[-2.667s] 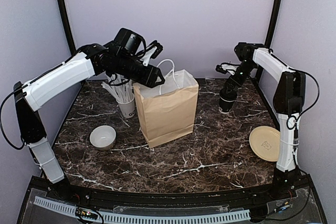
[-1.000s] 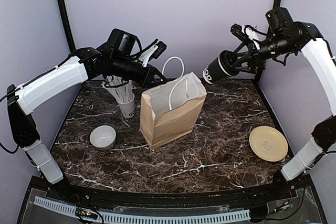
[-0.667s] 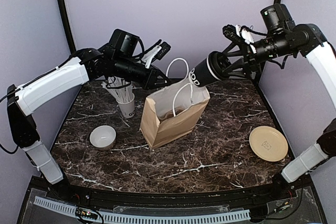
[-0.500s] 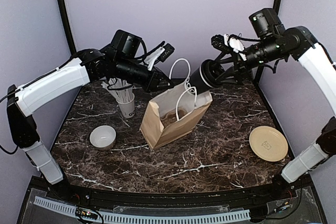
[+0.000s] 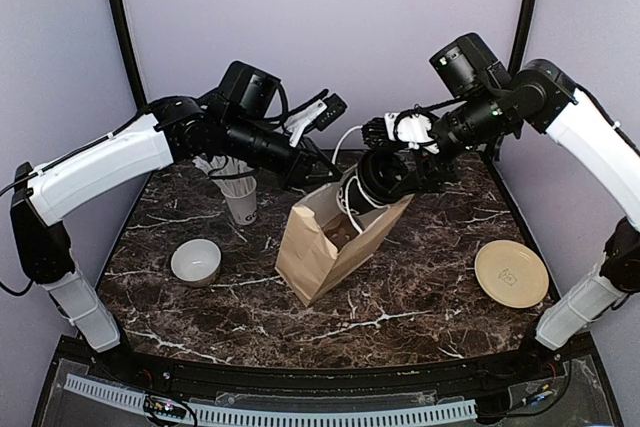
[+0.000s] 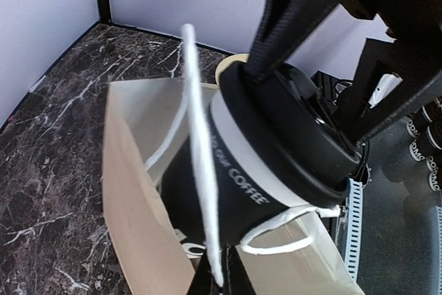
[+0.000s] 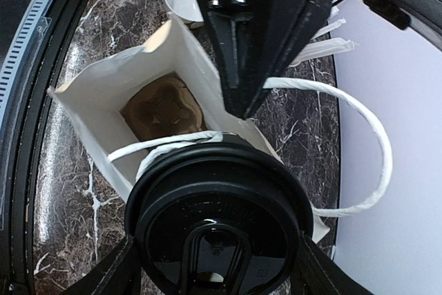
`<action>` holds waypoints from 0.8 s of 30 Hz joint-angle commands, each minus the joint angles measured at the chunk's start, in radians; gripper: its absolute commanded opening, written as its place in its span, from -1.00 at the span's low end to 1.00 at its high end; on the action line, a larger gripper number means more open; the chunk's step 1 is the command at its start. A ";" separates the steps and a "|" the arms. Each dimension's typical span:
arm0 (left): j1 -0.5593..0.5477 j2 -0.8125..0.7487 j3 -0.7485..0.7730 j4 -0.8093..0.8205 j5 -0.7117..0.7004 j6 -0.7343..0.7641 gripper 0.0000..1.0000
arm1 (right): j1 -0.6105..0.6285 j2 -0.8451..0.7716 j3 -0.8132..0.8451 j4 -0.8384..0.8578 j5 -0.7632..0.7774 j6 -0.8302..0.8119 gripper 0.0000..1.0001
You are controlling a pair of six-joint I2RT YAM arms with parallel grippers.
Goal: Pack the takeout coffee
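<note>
The takeout coffee (image 5: pixel 376 181), a black cup with a black lid, hangs tilted at the mouth of the brown paper bag (image 5: pixel 325 247); its base is just inside the opening. My right gripper (image 5: pixel 396 171) is shut on it at the lid, which fills the right wrist view (image 7: pixel 217 219). My left gripper (image 5: pixel 313 168) is shut on a white bag handle (image 6: pixel 200 170) and holds the bag's mouth open. In the left wrist view the cup (image 6: pixel 276 164) sits above the bag (image 6: pixel 135 205). The bag leans to the right, and its brown bottom (image 7: pixel 160 110) shows inside.
A white cup of white sticks (image 5: pixel 240 203) stands left of the bag, behind my left arm. A white bowl (image 5: pixel 196 261) lies at the front left. A tan plate (image 5: pixel 510 273) lies at the right edge of the marble table (image 5: pixel 400 307).
My right gripper has carried the cup up and left, from the table to the bag's mouth. The left gripper has drawn the handle rightward, and the bag has tilted further.
</note>
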 commanded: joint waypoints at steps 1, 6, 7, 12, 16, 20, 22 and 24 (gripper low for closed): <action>0.001 -0.069 0.010 -0.016 -0.107 0.037 -1.00 | 0.056 -0.004 0.012 -0.055 0.056 -0.049 0.03; 0.001 -0.077 0.012 0.012 -0.135 0.051 -1.00 | 0.121 0.005 0.052 -0.123 0.038 -0.060 0.03; 0.001 -0.076 0.012 0.013 -0.133 0.054 -1.00 | 0.130 0.005 0.054 -0.129 0.028 -0.057 0.04; 0.001 -0.062 0.002 0.006 -0.114 0.055 -0.92 | 0.142 0.007 0.018 -0.126 0.031 -0.038 0.01; -0.003 -0.077 -0.016 0.010 -0.089 0.039 -0.60 | 0.142 0.006 -0.007 -0.117 0.056 -0.013 -0.02; -0.017 -0.111 -0.029 0.010 -0.089 0.025 -0.20 | 0.144 0.025 0.030 -0.139 0.076 0.016 -0.02; -0.025 -0.134 -0.036 0.007 -0.090 0.022 -0.11 | 0.151 0.041 0.053 -0.156 0.097 0.031 -0.01; -0.026 -0.159 -0.045 0.011 -0.100 0.014 -0.01 | 0.164 0.055 0.067 -0.175 0.113 0.039 -0.01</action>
